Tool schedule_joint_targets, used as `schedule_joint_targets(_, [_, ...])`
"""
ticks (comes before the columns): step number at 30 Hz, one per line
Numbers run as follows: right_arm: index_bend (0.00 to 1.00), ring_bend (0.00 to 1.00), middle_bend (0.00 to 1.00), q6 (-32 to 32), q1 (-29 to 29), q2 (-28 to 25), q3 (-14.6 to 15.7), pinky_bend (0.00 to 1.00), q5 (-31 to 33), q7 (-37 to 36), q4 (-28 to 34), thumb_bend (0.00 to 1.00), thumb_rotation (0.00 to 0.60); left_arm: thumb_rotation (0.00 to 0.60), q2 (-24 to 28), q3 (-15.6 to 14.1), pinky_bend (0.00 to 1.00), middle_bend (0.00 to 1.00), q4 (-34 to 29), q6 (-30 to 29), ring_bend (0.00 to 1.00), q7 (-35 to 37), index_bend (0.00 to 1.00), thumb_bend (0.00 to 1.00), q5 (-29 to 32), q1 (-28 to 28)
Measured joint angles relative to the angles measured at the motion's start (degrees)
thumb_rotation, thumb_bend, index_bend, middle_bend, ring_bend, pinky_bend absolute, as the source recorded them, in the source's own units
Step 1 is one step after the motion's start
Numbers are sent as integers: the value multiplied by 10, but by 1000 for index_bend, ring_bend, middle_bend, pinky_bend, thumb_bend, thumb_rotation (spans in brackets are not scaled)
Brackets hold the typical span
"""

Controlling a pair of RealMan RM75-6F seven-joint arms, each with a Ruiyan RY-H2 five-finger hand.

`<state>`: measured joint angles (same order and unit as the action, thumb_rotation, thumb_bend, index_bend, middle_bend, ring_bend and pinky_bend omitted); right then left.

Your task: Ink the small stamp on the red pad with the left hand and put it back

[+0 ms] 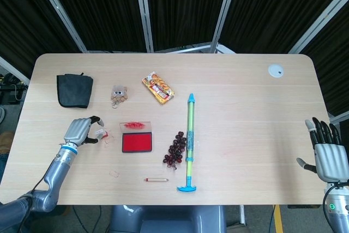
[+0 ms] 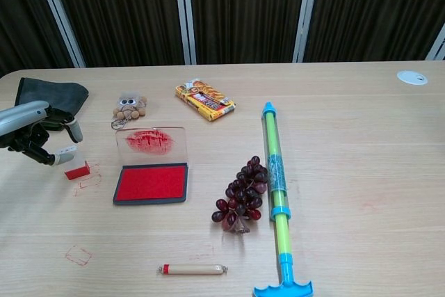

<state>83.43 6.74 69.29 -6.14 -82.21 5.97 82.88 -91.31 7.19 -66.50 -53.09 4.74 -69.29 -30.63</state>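
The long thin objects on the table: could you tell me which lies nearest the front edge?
The short wooden stick with a red end, lying crosswise; the green-and-blue tube toy is far longer and runs lengthwise.

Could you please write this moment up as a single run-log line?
left hand: releasing small stamp, down on table left of red ink pad | right hand: open, idle

Left hand: silver-grey shell, black fingers with pale tips, blue band at the wrist, smooth grey metallic forearm. Right hand: matching silver-grey palm, black fingers, small green light below the wrist.
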Motion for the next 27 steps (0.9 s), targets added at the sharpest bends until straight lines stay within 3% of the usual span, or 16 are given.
schedule_joint_targets(7, [0, 0, 0, 0, 0, -1, 0, 0, -1, 0, 2, 0, 600, 600, 8, 4, 858, 140, -12, -9, 795, -1, 184, 94, -1, 4])
schedule_joint_targets(10, [0, 0, 0, 1, 0, -2, 0, 0, -2, -1, 4, 0, 600, 600, 18, 7, 798, 82, -27, -25, 719, 3, 158, 35, -6, 9])
schedule_joint_targets(11, [0, 0, 0, 2, 0, -2, 1, 0, -3, -2, 5, 0, 600, 600, 22, 8, 733, 50, -32, -33, 645, 4, 145, 16, -9, 11])
schedule_joint_targets(13, [0, 0, 0, 3, -1, -4, 1, 0, -5, -4, 7, 0, 600, 600, 34, 10, 511, 10, -48, -60, 440, 4, 97, 0, -18, 18])
schedule_joint_targets(15, [0, 0, 0, 6, -2, -6, 2, 0, -8, -7, 10, 0, 600, 600, 49, 12, 180, 0, -69, -99, 153, 1, 27, 0, -32, 29])
schedule_joint_targets(17, [0, 0, 0, 8, -2, -7, 3, 0, -11, -11, 12, 0, 600, 600, 68, 11, 14, 0, -93, -145, 8, -8, 0, 0, -48, 45])
schedule_joint_targets(21, [0, 0, 0, 10, -3, -12, 6, 0, -20, -21, 18, 0, 600, 600, 116, -2, 0, 0, -160, -232, 0, -62, 0, 0, -70, 87])
schedule_joint_targets(27, [0, 0, 0, 14, -2, -17, 6, 0, -27, -29, 24, 0, 600, 600, 188, -36, 0, 0, -278, -310, 0, -165, 0, 0, -99, 158])
